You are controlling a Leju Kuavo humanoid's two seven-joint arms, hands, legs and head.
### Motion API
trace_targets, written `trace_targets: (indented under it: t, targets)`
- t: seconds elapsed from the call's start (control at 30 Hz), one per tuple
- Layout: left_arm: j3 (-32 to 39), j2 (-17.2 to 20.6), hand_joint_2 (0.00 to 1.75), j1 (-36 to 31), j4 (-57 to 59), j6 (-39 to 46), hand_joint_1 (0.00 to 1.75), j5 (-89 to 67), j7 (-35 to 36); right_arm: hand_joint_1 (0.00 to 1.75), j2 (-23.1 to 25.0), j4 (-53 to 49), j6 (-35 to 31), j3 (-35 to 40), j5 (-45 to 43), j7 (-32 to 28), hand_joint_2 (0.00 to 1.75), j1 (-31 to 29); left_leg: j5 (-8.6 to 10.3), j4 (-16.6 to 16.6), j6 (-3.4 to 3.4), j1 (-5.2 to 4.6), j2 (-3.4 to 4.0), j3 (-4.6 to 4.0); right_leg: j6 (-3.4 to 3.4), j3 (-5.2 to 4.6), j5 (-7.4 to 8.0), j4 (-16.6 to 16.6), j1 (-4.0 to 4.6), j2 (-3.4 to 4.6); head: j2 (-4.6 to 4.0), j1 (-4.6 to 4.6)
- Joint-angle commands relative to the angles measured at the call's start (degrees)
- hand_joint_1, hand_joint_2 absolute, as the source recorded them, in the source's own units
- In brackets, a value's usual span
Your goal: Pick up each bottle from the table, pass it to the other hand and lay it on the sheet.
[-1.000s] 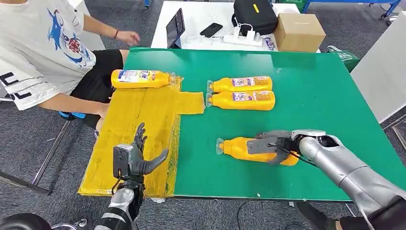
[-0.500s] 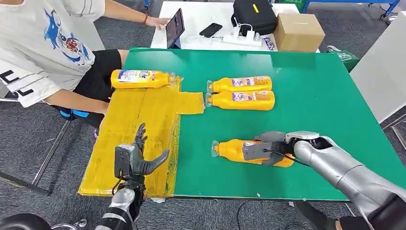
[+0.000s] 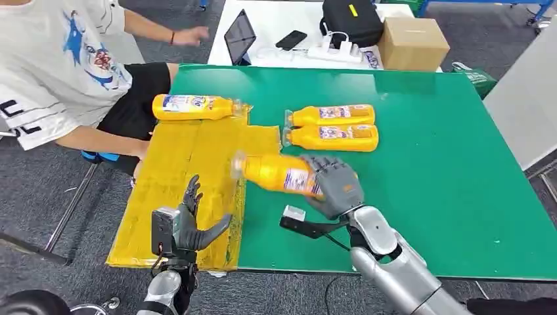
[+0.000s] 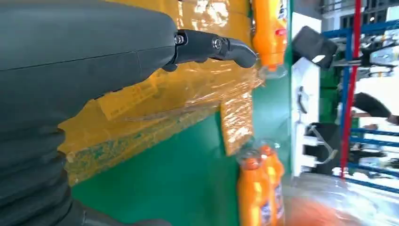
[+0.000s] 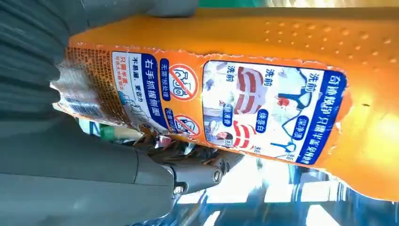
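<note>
My right hand [image 3: 333, 186] grips an orange bottle [image 3: 276, 172] by its base end and holds it above the table, its clear cap pointing toward the yellow sheet [image 3: 190, 170]. The bottle's label [image 5: 226, 106] faces the right wrist camera. My left hand [image 3: 190, 220] hovers open over the sheet's near edge, fingers spread, holding nothing. One bottle [image 3: 194, 107] lies on the sheet's far end. Two more bottles [image 3: 332, 115] [image 3: 332, 136] lie side by side on the green table [image 3: 433, 157]; they also appear in the left wrist view [image 4: 259, 188].
A person in a white shirt [image 3: 59, 65] sits at the table's left, one arm stretched toward a tablet [image 3: 239, 36]. A white table behind carries a phone [image 3: 289, 40], a black bag [image 3: 350, 21] and a cardboard box [image 3: 414, 42].
My right hand has lifted the bottle off the table and carried it left toward the sheet. The left hand has stayed in place. The person's arm moved near the tablet.
</note>
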Motion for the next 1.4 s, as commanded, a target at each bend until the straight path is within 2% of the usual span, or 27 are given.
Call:
trace_targets:
  t: [0.03, 0.13, 0.17, 0.2, 0.27, 0.53, 0.63, 0.8, 0.9, 1.0, 1.07, 1.1, 1.13, 1.4]
  targets:
    - [-0.9, -0.2, 1.75, 0.5, -4.8, -2.1, 0.00, 3.1, 0.9, 1.75, 11.5, -11.5, -6.8, -21.2, 1.2, -4.4, 1.75, 8.9, -0.09, 0.0, 0.00, 0.00, 0.06, 0.09, -0.10, 0.15, -0.11, 0.0, 0.00, 0.00, 0.00, 0.00]
    - [-1.3, 0.1, 1.75, 0.3, -4.9, -2.8, 0.00, 4.9, 0.7, 1.75, 13.1, -10.3, -8.8, -22.9, -0.6, -6.9, 1.75, 9.1, -0.09, 0.0, 0.00, -0.05, 0.11, 0.09, -0.08, 0.17, -0.04, 0.0, -0.04, 0.02, 0.00, 0.04]
    - [-2.0, 0.4, 1.75, 0.3, -5.7, -3.7, 0.00, 6.0, 0.8, 1.75, 13.9, -10.1, -10.1, -24.0, -2.5, -8.5, 1.75, 9.6, -0.30, 0.1, -0.02, 0.01, 0.27, 0.45, -0.15, 0.53, -0.17, -0.1, 0.03, 0.10, 0.00, 0.02]
    - [-2.4, 0.5, 1.75, 0.2, -6.0, -4.0, 0.00, 6.5, 0.9, 1.75, 14.4, -9.7, -10.7, -24.7, -3.0, -9.2, 1.75, 9.7, -0.08, 0.0, 0.01, -0.12, 0.11, 0.05, -0.07, 0.13, -0.02, 0.0, -0.11, 0.00, 0.00, 0.04]
    - [-3.5, 0.7, 1.75, 0.4, -7.3, -5.2, 0.00, 8.1, 1.1, 1.75, 15.1, -9.0, -10.9, -25.8, -5.3, -11.0, 1.75, 10.3, -0.11, 0.0, -0.01, -0.18, 0.13, 0.12, -0.10, 0.18, -0.05, 0.0, -0.17, 0.01, 0.00, 0.02]
    - [-4.4, 1.1, 1.75, 0.8, -8.1, -6.4, 0.00, 9.6, 1.5, 1.75, 15.5, -7.9, -10.3, -26.3, -5.6, -11.9, 1.75, 10.7, -0.12, 0.0, 0.00, -0.20, 0.27, 0.17, -0.07, 0.17, -0.02, -0.1, -0.20, 0.09, 0.00, 0.00]
    - [-7.1, 2.5, 1.75, 1.0, -9.9, -11.2, 0.00, 13.9, 2.1, 1.75, 16.9, -3.5, -4.7, -25.6, -15.6, -21.0, 1.75, 12.2, -0.22, 0.0, -0.03, -0.14, 0.32, 0.39, -0.12, 0.41, -0.08, -0.1, -0.12, 0.11, 0.00, 0.00]
    - [-10.7, 3.6, 1.75, 0.0, -9.4, -17.8, 0.00, 18.9, 3.6, 1.75, 21.9, 11.4, -3.0, -22.2, -19.0, -30.4, 1.75, 14.3, -0.18, -0.1, -0.04, -0.08, 0.35, 0.47, -0.13, 0.49, -0.02, -0.3, -0.07, 0.15, 0.00, 0.02]
    - [-12.2, 3.8, 1.75, -0.7, -7.9, -18.9, 0.00, 19.3, 3.8, 1.75, 24.1, 18.8, -5.1, -19.3, -18.8, -34.5, 1.75, 13.8, -0.16, -0.1, -0.04, -0.09, 0.34, 0.42, -0.13, 0.43, -0.01, -0.2, -0.09, 0.15, 0.00, 0.04]
    - [-12.2, 3.8, 1.75, -0.7, -7.9, -18.9, 0.00, 19.3, 3.8, 1.75, 24.1, 18.8, -5.1, -19.3, -18.8, -34.5, 1.75, 13.8, -0.11, -0.1, -0.02, -0.12, 0.30, 0.27, -0.09, 0.28, 0.02, -0.2, -0.12, 0.13, 0.00, 0.04]
    - [-12.9, 3.9, 1.75, -1.1, -7.2, -19.2, 0.00, 19.2, 4.0, 1.75, 25.0, 20.4, -5.4, -18.2, -19.3, -35.4, 1.75, 13.6, -0.18, -0.2, -0.06, -0.08, 0.40, 0.50, -0.15, 0.50, -0.01, -0.3, -0.07, 0.20, 0.00, 0.02]
    - [-14.1, 4.0, 1.75, -1.8, -5.6, -19.4, 0.00, 18.5, 4.1, 1.75, 26.3, 22.1, -5.7, -14.5, -18.5, -35.4, 1.75, 12.4, -0.18, -0.1, -0.05, -0.10, 0.43, 0.45, -0.15, 0.43, -0.01, -0.2, -0.09, 0.23, 0.00, 0.02]
    - [-14.1, 4.0, 1.75, -1.8, -5.6, -19.4, 0.00, 18.5, 4.1, 1.75, 26.3, 22.1, -5.7, -14.5, -18.5, -35.4, 1.75, 12.4, -0.10, -0.1, -0.01, -0.13, 0.35, 0.21, -0.09, 0.19, 0.01, -0.1, -0.12, 0.16, 0.00, 0.02]
    - [-14.0, 4.1, 1.75, -1.9, -5.5, -19.3, 0.00, 18.5, 4.1, 1.75, 25.8, 22.1, -5.5, -14.4, -18.4, -35.2, 1.75, 12.1, -0.10, -0.1, 0.01, -0.17, 0.32, 0.19, -0.07, 0.18, 0.00, -0.1, -0.18, 0.12, 0.00, 0.04]
